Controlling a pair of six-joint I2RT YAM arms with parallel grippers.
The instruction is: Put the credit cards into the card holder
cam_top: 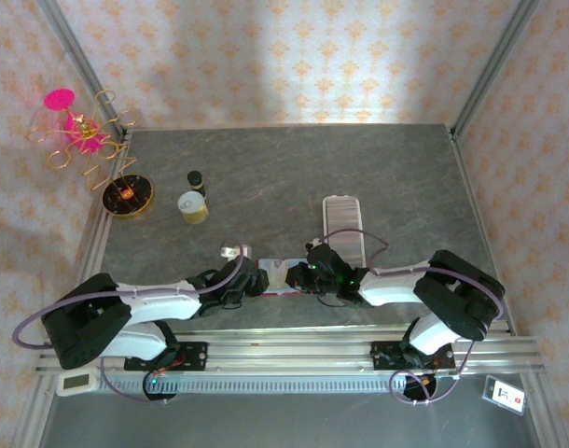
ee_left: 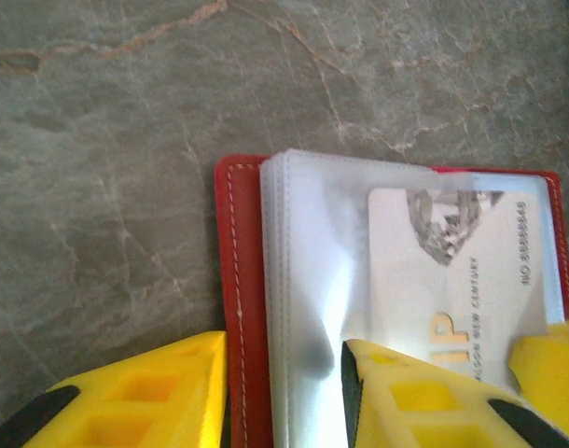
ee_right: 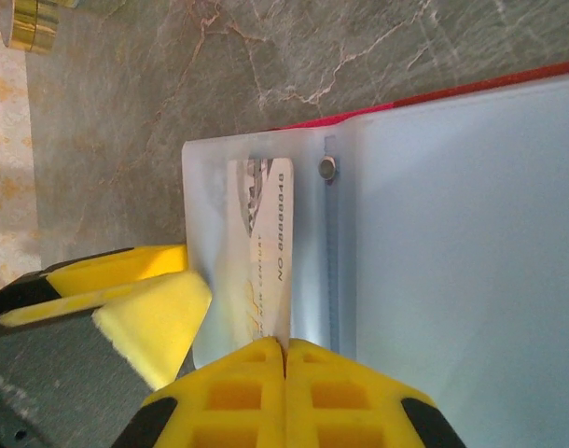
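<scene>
Lying partly inside the red leather card holder's (ee_left: pixel 239 280) clear plastic sleeve (ee_right: pixel 206 187), a pale thin credit card (ee_right: pixel 262 245) runs lengthwise away from the right gripper (ee_right: pixel 284 362), fingers together; left gripper (ee_left: pixel 283 353) straddles the holder's edge, jaws apart

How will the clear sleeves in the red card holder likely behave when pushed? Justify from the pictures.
The sleeves look thin and translucent, so probably floppy and light. Their glossy sheen suggests slipperiness. Stacked loosely in the card holder, they'd likely fan apart.
</scene>
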